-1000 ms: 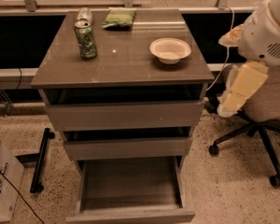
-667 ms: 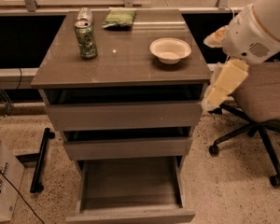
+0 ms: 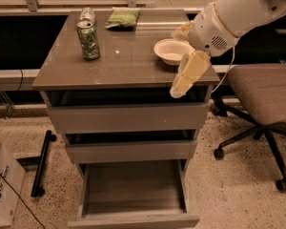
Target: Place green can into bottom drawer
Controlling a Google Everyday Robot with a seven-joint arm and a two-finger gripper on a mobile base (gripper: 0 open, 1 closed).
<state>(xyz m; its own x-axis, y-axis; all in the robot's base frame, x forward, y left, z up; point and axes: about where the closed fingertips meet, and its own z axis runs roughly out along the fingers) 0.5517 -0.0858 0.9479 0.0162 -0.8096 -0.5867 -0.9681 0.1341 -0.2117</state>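
The green can (image 3: 88, 40) stands upright on the left of the cabinet top, with its silver top showing. The bottom drawer (image 3: 133, 191) is pulled out; what shows of its box interior holds nothing. My gripper (image 3: 183, 79) hangs from the white arm (image 3: 238, 11) over the cabinet's front right corner, just in front of a white bowl. It is well to the right of the can and holds nothing that I can see.
A plain silver can (image 3: 87, 14) stands just behind the green can. A flat green snack bag (image 3: 122, 18) lies at the back of the top. The white bowl (image 3: 170, 50) sits at the right. An office chair (image 3: 264, 97) stands right of the cabinet, and a cardboard box (image 3: 2, 185) at the lower left.
The arm and gripper have swung left, from beside the cabinet over the chair to above the cabinet's front right corner. The can and the drawers have not moved.
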